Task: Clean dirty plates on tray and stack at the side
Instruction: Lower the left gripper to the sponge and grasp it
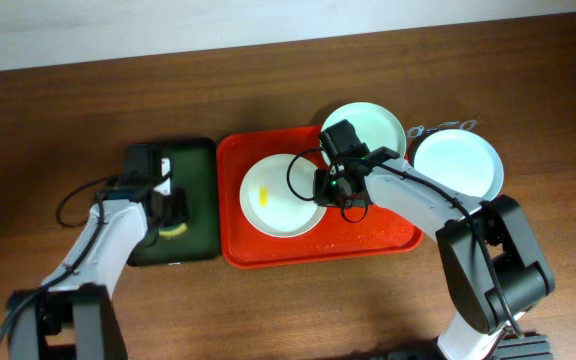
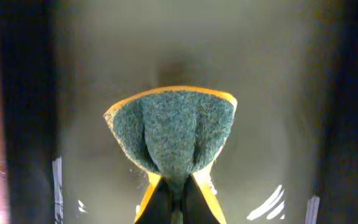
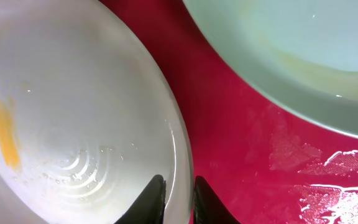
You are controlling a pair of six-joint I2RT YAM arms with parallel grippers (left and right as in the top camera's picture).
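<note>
A white plate (image 1: 278,197) with a yellow smear (image 3: 5,134) lies on the red tray (image 1: 368,240). My right gripper (image 1: 330,190) (image 3: 179,180) stands astride that plate's right rim. One finger is inside the rim and one is over the tray, a little apart. A pale green plate (image 1: 365,125) (image 3: 303,37) with a faint yellowish stain overlaps the tray's far right corner. A third plate (image 1: 457,162) sits on the table to the right. My left gripper (image 1: 173,212) (image 2: 178,186) is shut on a green-and-yellow sponge (image 2: 173,130) over the dark green tray (image 1: 198,160).
The red tray floor (image 3: 272,155) is wet and streaked beside the plates. The dark green tray sits directly left of the red one, their edges nearly touching. Brown tabletop (image 1: 298,310) surrounds both trays.
</note>
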